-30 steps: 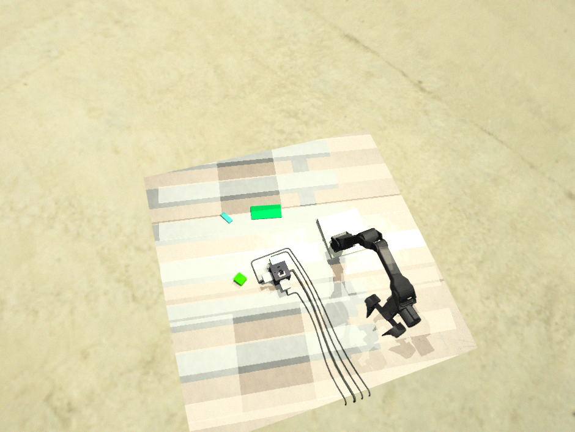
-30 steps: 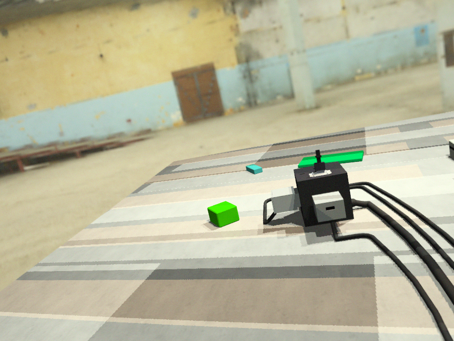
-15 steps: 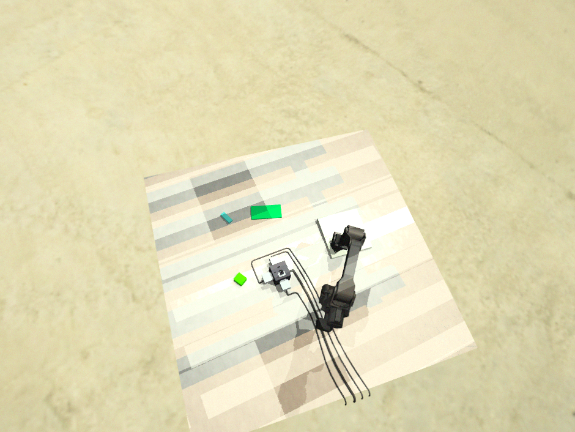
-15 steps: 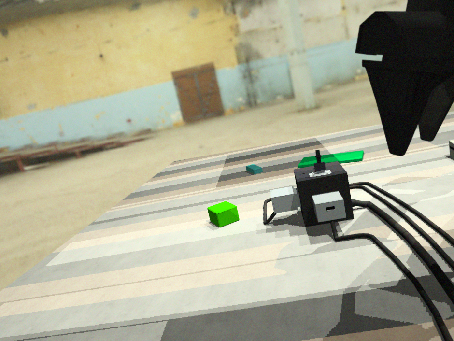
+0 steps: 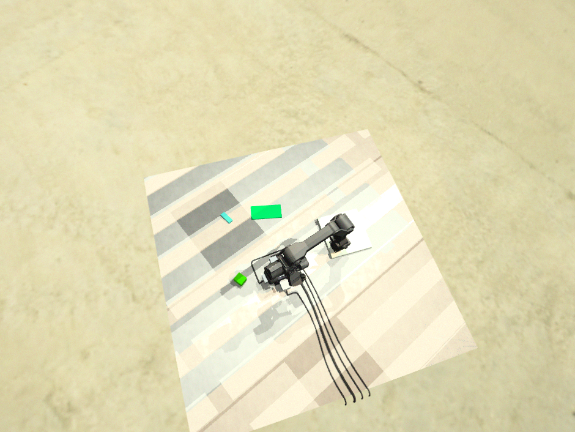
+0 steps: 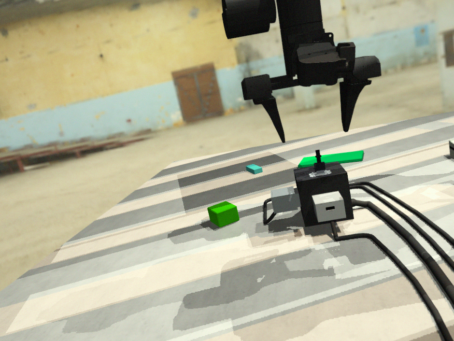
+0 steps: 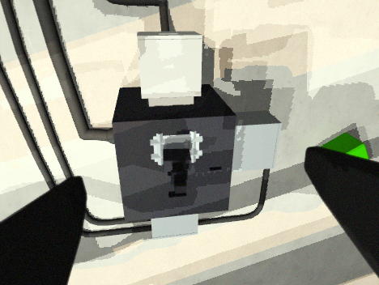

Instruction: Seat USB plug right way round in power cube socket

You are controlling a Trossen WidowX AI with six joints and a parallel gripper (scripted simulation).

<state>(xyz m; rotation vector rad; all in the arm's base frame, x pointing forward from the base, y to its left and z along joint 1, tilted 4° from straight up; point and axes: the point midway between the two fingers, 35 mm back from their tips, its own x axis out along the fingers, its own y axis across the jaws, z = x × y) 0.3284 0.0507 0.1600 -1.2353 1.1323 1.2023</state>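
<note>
The black power cube (image 6: 306, 200) (image 7: 139, 190) stands on the table; the arm covers it in the top view. The black USB plug (image 6: 319, 166) (image 7: 180, 176) stands up from the socket (image 6: 314, 174) (image 7: 157, 150) on its top, inside a bright metal surround. Its narrow stem rises above a wider block. The depth and which way round it sits are too small to tell. My gripper (image 6: 314, 135) (image 7: 198, 171) is wide open and empty, fingers pointing down, above the cube, with the plug between and below the fingertips. In the top view the fingers are hidden.
Pale adapters (image 6: 282, 200) (image 7: 170, 65) stick out from the cube's sides, with black cables (image 7: 62, 66) running off. A green cube (image 5: 240, 278) (image 6: 223, 214) lies nearby. A green slab (image 5: 266, 212) (image 6: 341, 157) and teal block (image 5: 226, 217) (image 6: 253, 169) lie beyond. The arm's base stands on a white plate (image 5: 359, 237).
</note>
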